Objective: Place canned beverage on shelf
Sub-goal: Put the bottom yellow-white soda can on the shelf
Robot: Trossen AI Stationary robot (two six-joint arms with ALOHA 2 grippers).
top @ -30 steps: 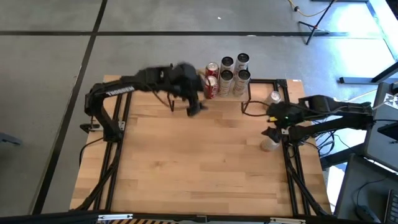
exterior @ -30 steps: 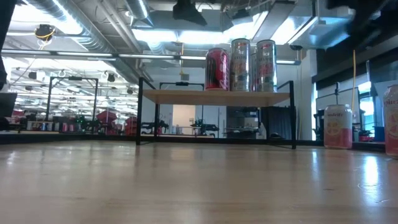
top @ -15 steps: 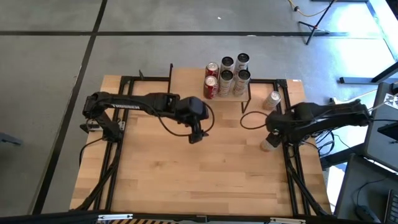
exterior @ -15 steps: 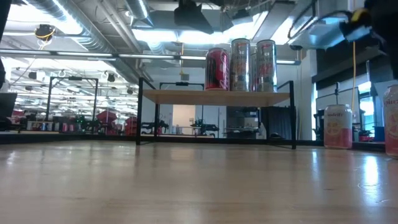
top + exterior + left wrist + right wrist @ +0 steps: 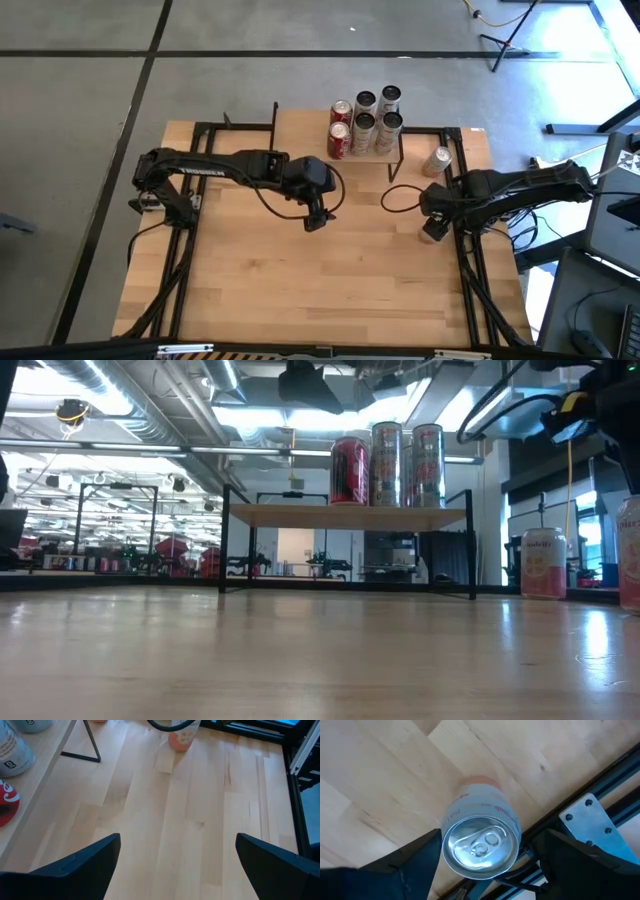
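The shelf (image 5: pixel 300 130) stands at the table's far middle, with several cans (image 5: pixel 363 122) on its right end; it also shows in the low view (image 5: pixel 345 515). A peach can (image 5: pixel 432 231) stands upright on the tabletop near the right edge. It stands in the middle of the right wrist view (image 5: pixel 480 845). My right gripper (image 5: pixel 432 212) is open above this can, one finger on each side of its top, and I see no touch. A second peach can (image 5: pixel 437 160) stands right of the shelf. My left gripper (image 5: pixel 315 218) is open and empty over the table's middle.
The table's black frame rail (image 5: pixel 580 815) runs close beside the peach can under my right gripper. A black cable loop (image 5: pixel 395 195) hangs between the shelf and my right arm. Bare tabletop (image 5: pixel 320 290) lies toward the near edge.
My left gripper has drawn back from the shelf's cans toward the table's middle and near side, then kept still. My right gripper has come down and a little toward the table's near side, over the peach can by the right edge. The cans have not moved.
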